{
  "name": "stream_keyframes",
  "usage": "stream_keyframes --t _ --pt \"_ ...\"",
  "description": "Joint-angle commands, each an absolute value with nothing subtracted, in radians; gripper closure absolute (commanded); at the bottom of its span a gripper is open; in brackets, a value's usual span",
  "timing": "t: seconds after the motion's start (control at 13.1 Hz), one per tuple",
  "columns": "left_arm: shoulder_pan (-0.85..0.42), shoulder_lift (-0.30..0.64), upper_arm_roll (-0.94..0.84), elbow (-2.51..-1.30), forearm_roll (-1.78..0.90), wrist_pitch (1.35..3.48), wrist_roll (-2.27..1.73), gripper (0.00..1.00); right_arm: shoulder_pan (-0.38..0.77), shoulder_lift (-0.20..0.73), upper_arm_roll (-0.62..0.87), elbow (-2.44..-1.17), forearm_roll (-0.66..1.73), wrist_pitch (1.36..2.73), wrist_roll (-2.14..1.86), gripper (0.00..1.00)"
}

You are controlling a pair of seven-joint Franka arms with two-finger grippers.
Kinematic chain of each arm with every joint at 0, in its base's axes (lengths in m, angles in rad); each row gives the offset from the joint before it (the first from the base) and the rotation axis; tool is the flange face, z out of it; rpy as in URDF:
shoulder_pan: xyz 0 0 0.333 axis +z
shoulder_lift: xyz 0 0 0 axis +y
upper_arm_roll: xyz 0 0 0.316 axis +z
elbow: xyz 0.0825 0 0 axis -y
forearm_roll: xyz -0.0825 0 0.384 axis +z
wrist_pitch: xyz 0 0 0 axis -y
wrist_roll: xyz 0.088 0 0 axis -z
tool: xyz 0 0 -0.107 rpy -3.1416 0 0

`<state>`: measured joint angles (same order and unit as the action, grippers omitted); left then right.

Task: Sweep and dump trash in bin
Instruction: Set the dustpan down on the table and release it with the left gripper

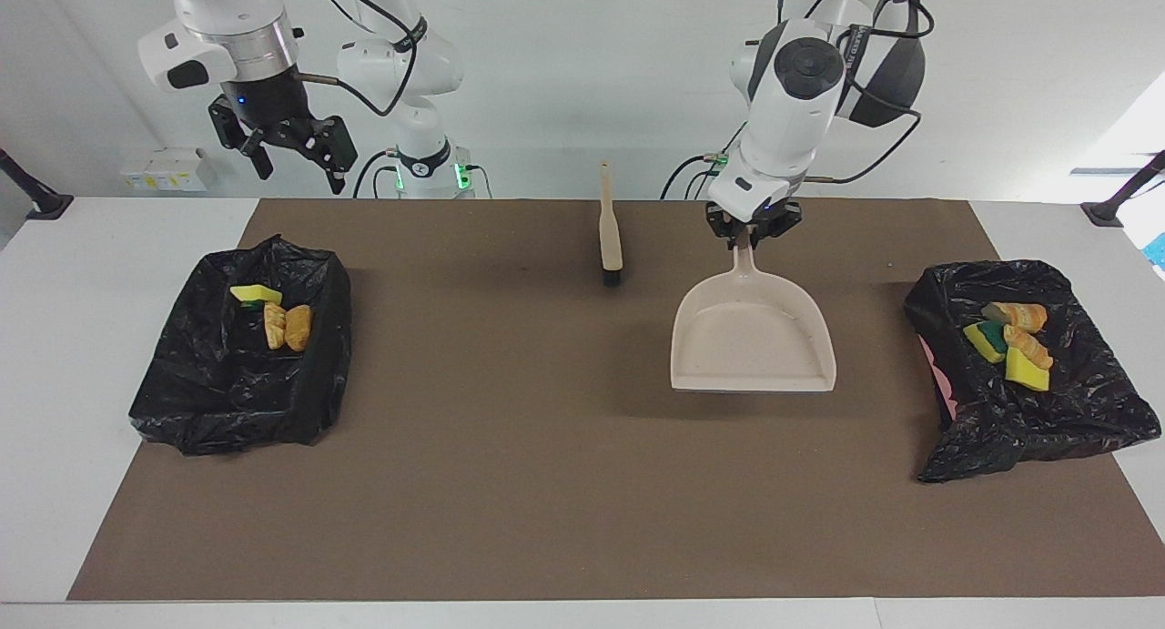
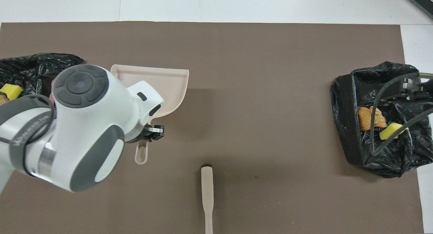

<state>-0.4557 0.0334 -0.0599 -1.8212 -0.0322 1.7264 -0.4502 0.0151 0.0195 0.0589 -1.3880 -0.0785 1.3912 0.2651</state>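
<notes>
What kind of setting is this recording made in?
Most likely a robotics lab bench: two Franka arms at a white table with a brown mat, staged sweeping props, a dustpan, a brush and bag-lined bins.

From overhead, your left arm's white wrist covers much of the dustpan (image 2: 169,83), so you see only its open lip, part of its pan and the end of its handle, and the left gripper (image 2: 150,131) shows only as a dark clamp at the handle. The bin at the left arm's end (image 2: 37,63) is cut by the picture's edge and partly hidden under the arm; only one yellow sponge chunk (image 2: 10,91) peeks out there. The brush (image 2: 207,196) runs off the bottom edge. Cables and the right gripper (image 2: 411,90) cross the other bin (image 2: 348,125), masking part of the trash (image 2: 370,119) inside.
</notes>
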Motion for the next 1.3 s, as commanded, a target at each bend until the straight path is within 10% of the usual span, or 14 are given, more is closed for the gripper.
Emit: stream_keyframes --t 0.0,0.77,0.84,1.22 --pt "-0.57 0.139 -0.038 -1.807 -0.06 1.862 -0.576 1.0 -0.006 -0.021 0.064 -1.431 -0.035 1.362 0.235 0.0" --pt "-0.701 0.36 -0.038 -1.822 -0.144 2.207 -0.623 0.95 -0.025 -0.078 0.057 -1.528 -0.023 1.374 0.238 0.0" --pt "-0.7 0.365 -0.038 -1.816 -0.144 2.201 -0.626 0.01 -0.025 -0.077 0.057 -1.526 -0.021 1.376 0.238 0.0" --pt "-0.651 0.298 -0.014 -1.809 -0.144 2.162 -0.611 0.0 -0.025 -0.075 0.058 -1.522 -0.002 1.382 0.238 0.0"
